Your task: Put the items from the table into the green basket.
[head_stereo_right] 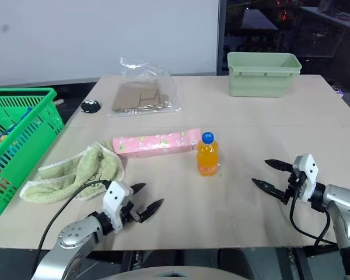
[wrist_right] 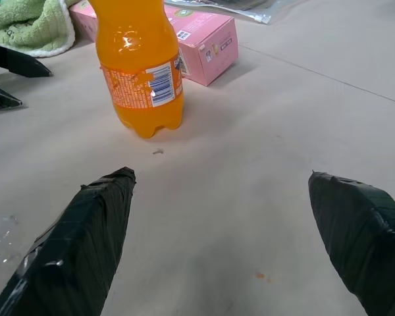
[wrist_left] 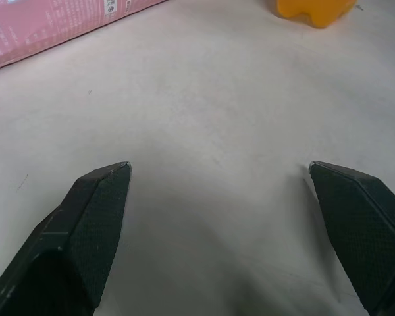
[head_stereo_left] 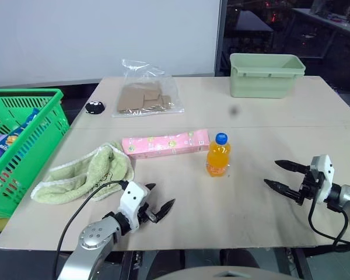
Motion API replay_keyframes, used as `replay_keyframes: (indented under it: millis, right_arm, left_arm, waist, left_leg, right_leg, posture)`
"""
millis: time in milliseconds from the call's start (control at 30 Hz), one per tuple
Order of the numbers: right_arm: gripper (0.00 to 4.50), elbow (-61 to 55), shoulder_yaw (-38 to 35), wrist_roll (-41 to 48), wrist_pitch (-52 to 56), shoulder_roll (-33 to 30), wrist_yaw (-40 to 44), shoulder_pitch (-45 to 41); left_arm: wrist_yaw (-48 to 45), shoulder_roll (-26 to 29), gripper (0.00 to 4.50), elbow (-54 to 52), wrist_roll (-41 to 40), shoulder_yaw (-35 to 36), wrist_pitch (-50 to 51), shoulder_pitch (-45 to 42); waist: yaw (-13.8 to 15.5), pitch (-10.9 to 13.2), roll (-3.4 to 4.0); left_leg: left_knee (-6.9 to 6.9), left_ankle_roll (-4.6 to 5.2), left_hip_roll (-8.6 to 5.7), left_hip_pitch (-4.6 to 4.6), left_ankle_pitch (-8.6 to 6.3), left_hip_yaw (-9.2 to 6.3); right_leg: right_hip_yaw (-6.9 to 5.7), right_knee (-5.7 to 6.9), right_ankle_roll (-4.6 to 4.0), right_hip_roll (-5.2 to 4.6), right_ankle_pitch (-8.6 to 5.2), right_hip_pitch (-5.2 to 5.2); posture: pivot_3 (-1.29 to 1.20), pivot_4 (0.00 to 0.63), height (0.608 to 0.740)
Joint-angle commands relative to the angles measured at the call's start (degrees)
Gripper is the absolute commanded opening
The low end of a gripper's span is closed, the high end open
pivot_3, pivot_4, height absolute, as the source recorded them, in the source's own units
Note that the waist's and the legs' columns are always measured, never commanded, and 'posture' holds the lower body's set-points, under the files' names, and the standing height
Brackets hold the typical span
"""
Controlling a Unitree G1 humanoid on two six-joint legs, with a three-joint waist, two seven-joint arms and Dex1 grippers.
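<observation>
The orange bottle (head_stereo_left: 218, 155) stands on the table (head_stereo_left: 268, 125) by the pink box (head_stereo_left: 165, 143). The left gripper (head_stereo_left: 157, 205) and right gripper (head_stereo_left: 282, 175) hold nothing, fingers wide. The green basket (head_stereo_left: 24, 137) sits far left.

A plain white wall panel (head_stereo_left: 105, 35) stands behind the scene. Beside it, a dark glass window (head_stereo_left: 262, 23) reflects a dim room with another pale desk (head_stereo_left: 329, 20).
</observation>
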Motion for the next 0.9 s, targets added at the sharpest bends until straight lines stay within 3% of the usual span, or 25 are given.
replay_keyframes:
  millis: [33,900]
  right_arm:
    - [4.50,0.2,-0.2,0.0,-0.4,-0.6,0.7,-0.7]
    - [4.50,-3.3,1.8,-0.3,3.5,-2.2,0.9,1.1]
  left_arm:
    - [0.4,-0.2,4.46,-1.9,0.3,0.3,-1.4,-0.7]
    - [1.3,-1.0,4.46,-3.5,-4.1,3.9,0.3,-1.6]
  waist:
    - [0.0,0.0,0.00]
    - [0.1,0.1,0.02]
  left_leg:
    - [0.00,0.00,0.00,0.00,0.00,0.00]
    - [0.00,0.02,0.00,0.00,0.01,0.00]
  right_leg:
    - [0.00,0.00,0.00,0.00,0.00,0.00]
    - [0.00,0.00,0.00,0.00,0.00,0.00]
  posture:
    - [-0.02,0.000,0.740]
    - [-0.01,0.013,0.740]
